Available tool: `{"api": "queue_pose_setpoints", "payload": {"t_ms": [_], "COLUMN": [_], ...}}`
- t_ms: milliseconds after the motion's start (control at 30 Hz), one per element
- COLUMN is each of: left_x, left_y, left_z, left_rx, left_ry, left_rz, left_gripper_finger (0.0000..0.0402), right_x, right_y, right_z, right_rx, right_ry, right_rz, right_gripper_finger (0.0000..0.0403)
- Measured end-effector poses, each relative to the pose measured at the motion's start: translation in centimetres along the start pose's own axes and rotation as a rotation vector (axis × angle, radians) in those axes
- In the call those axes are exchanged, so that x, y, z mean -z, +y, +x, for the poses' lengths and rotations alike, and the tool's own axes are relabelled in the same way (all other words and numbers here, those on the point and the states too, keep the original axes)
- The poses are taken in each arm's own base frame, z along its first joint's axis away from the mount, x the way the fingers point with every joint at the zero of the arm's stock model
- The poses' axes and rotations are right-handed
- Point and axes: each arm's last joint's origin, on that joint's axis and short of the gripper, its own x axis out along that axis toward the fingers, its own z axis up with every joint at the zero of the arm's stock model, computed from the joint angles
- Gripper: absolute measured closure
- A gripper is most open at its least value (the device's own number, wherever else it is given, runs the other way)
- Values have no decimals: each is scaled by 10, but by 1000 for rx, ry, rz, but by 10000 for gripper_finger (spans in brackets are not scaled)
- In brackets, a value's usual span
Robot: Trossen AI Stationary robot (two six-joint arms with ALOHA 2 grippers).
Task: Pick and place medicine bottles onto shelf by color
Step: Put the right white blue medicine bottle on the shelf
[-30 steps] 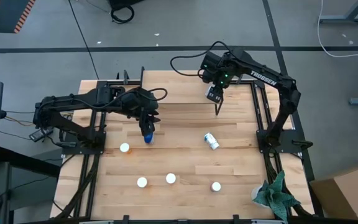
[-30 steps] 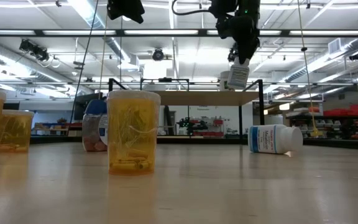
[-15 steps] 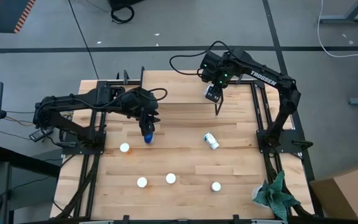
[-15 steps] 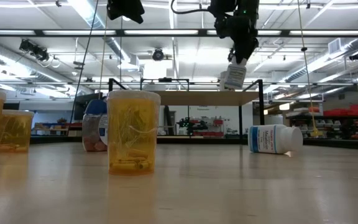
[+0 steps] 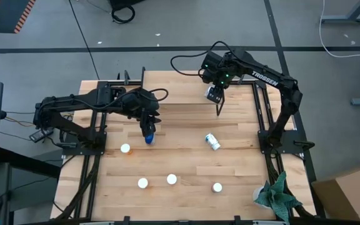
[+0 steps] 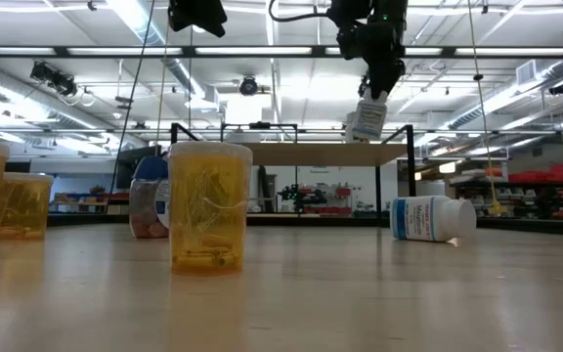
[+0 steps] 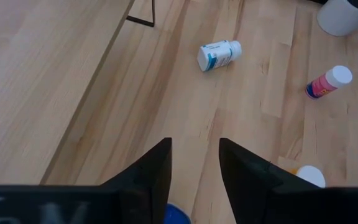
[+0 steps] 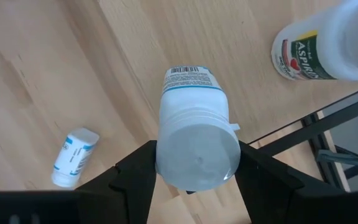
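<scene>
Little has changed since the earlier frames: in the low view the white bottle [image 6: 368, 119] held by the right gripper [image 5: 215, 95] has risen slightly and is now less tilted, while the left arm has stayed as it was. That white bottle, a smooth cylinder with a ribbed white cap and a printed label, is clamped between the right jaws and is seen above the shelf [image 6: 306, 154], a thin light-wood board on slim black legs. On the shelf, beside the held bottle, another white bottle [image 8: 319, 51] with a red and green label is seen. The left gripper [image 5: 147, 129] is held well above a blue-topped bottle [image 5: 149, 137] on the bench [image 5: 186, 159]; its jaws are set part-way apart, clear of the blue cap. A white bottle with a blue label [image 5: 212, 141] is lying on its side on the bare planks in front of the shelf, well apart from everything else. Farther from the shelf, four white-capped bottles are standing upright: one [image 5: 125, 149] near the blue-topped bottle, then two close together [image 5: 142, 183] [image 5: 172, 179], and one [image 5: 217, 187] toward the right edge. Those near the low camera [image 6: 209, 207] are of translucent orange plastic. Wide open wood is left between the shelf and this front row.
</scene>
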Motion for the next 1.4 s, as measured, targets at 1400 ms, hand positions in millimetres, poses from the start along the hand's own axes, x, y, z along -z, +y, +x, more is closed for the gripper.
{"api": "queue_pose_setpoints", "payload": {"t_ms": [1400], "left_x": [0], "left_y": [0], "left_z": [0], "left_rx": [1], "left_ry": [0], "left_rz": [32], "left_gripper_finger": [262], "right_x": [-7], "right_y": [-5], "right_z": [0], "right_rx": [-44], "right_ry": [-79], "right_rz": [58], "right_gripper_finger": [137]}}
